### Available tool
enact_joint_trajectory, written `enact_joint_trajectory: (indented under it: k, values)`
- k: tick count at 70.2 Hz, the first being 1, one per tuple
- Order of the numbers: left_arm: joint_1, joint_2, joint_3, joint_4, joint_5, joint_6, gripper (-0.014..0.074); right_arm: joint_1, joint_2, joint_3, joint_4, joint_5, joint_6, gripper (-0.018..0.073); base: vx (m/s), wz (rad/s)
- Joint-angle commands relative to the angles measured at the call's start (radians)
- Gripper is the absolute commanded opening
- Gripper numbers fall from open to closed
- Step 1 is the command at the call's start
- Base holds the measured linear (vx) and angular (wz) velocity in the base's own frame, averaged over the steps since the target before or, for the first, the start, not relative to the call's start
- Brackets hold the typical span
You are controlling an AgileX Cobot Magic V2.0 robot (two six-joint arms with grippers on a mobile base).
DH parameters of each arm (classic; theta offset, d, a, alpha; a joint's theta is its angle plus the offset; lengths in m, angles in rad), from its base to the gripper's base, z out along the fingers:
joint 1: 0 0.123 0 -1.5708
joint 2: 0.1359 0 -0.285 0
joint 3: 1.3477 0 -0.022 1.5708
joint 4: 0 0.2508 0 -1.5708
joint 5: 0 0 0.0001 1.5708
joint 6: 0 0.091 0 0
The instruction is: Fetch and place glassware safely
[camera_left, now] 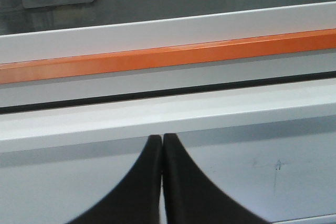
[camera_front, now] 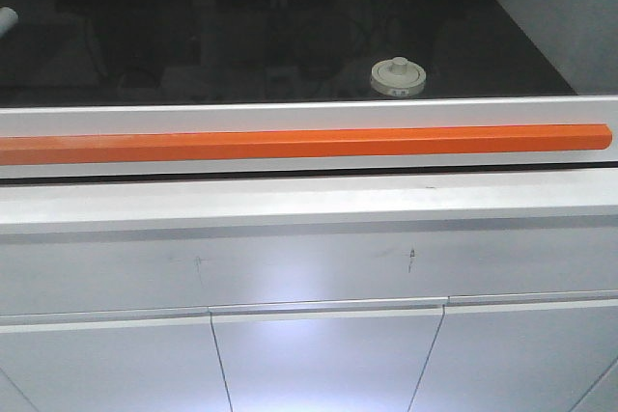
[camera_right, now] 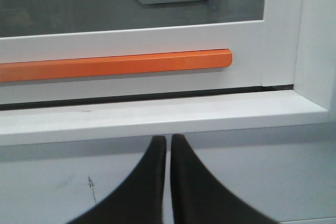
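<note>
One lidded jar, its rim label too small to read.

The long straight bar is bright orange, plain, without any pattern. The flat window frame around it is white. The glossy surface behind is black, with faint grey reflections. The small squat glass jar has a cream-white lid with a paler patch on the rim. The flat cabinet front is pale grey, with a few thin dark marks. The left gripper and the right gripper are both plain black.
</note>
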Motion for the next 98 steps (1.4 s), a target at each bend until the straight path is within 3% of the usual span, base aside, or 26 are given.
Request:
enact_joint_trajectory:
  k: [1, 30, 40, 48, 61, 80, 88, 98]
  values:
    - [-0.004, -0.011, 0.027, -0.009, -0.071, -0.007, -0.0007, -0.005, -0.013, 0.019, -0.002, -0.075, -0.008, -0.0001, 0.00, 0.00]
    - [-0.004, -0.011, 0.027, -0.009, -0.113, -0.012, -0.0007, -0.005, -0.013, 0.017, -0.002, -0.135, -0.011, -0.0001, 0.00, 0.00]
    - [-0.004, -0.011, 0.017, -0.009, -0.314, -0.012, -0.0007, -0.005, -0.013, 0.009, -0.002, -0.291, -0.011, -0.0001, 0.00, 0.00]
    - [-0.004, -0.005, -0.059, -0.009, -0.432, -0.082, -0.0007, -0.005, -0.012, -0.065, -0.002, -0.335, -0.011, -0.0001, 0.00, 0.00]
    - [-0.004, 0.127, -0.362, 0.001, -0.333, -0.070, -0.0007, -0.005, 0.065, -0.311, -0.002, -0.225, -0.011, -0.0001, 0.00, 0.00]
    - [-0.004, 0.490, -0.836, 0.046, -0.277, -0.056, -0.0007, -0.005, 0.382, -0.691, -0.002, -0.161, -0.011, -0.0001, 0.00, 0.00]
    - [-0.004, 0.637, -0.936, 0.045, -0.198, -0.056, -0.0007, -0.005, 0.528, -0.802, -0.002, -0.139, -0.011, -0.0001, 0.00, 0.00]
    - [-0.004, 0.761, -0.949, 0.042, -0.121, -0.057, -0.0007, -0.005, 0.672, -0.857, -0.002, -0.133, -0.011, -0.0001, 0.00, 0.00]
